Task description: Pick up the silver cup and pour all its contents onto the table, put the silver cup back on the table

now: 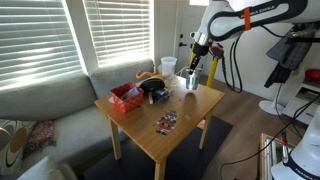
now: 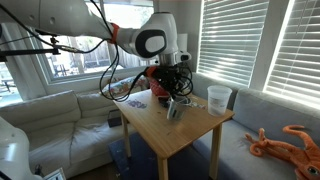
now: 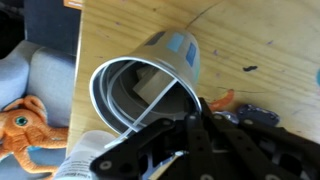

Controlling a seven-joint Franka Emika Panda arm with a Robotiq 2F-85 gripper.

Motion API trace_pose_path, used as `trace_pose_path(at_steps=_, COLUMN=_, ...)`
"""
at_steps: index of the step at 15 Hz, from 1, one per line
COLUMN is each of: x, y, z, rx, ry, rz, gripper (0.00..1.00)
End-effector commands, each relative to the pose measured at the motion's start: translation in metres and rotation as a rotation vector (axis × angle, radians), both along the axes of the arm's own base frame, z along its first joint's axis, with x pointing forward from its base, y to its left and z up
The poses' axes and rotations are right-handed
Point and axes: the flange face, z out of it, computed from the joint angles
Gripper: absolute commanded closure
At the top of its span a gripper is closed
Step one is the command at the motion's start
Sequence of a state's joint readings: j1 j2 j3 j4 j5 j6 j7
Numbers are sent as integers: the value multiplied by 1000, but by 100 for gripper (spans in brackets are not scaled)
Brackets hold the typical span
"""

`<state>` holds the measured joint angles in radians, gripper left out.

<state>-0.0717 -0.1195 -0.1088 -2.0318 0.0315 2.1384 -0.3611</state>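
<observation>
The silver cup (image 3: 150,80) fills the wrist view, tilted, with its open mouth toward the lower left, over the light-wood table (image 3: 250,40). My gripper (image 3: 186,125) is shut on the cup's rim. In both exterior views the gripper (image 1: 193,66) (image 2: 176,92) holds the cup (image 1: 190,82) (image 2: 175,109) tilted, just above the far part of the table (image 1: 185,128) (image 2: 190,135). I can see a tan block inside the cup.
A whitish translucent plastic cup (image 1: 168,66) (image 2: 219,97) stands at a table corner. A red box (image 1: 125,97), a black object (image 1: 155,90) and small items (image 1: 166,122) lie on the table. An orange octopus toy (image 2: 290,140) (image 3: 25,125) lies on the grey sofa (image 1: 45,105).
</observation>
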Motion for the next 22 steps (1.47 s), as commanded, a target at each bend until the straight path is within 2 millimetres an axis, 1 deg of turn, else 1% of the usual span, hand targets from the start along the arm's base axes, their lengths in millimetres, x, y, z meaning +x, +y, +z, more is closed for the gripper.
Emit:
trace_pose_path(at_steps=1, x=-19, y=10, z=40, rx=204, ry=-7, rz=57, gripper=99)
trace_pose_path(at_steps=3, x=-21, y=14, z=51, rx=315, ry=15, rz=84, gripper=99)
trace_pose_path(at_steps=4, x=-20, y=17, z=52, rx=367, ry=27, rz=99, gripper=99)
trace_pose_path(at_steps=7, x=-15, y=36, z=44, rx=521, ry=79, rz=136, gripper=99)
trace_pose_path(at_steps=10, x=-6, y=56, z=30, rx=684, ry=100, rz=149, gripper=99)
trace_pose_path(at_steps=12, x=1, y=67, z=15, rx=789, ry=129, rz=163, gripper=99)
trace_pose_path(at_steps=15, x=12, y=77, z=-14, rx=944, ry=174, rz=176, gripper=99)
trace_pose_path(at_steps=19, x=21, y=83, z=-57, rx=1140, ry=252, rz=159, gripper=99)
trace_pose_path(at_steps=22, x=28, y=81, z=-85, rx=1279, ry=302, rz=121, gripper=99)
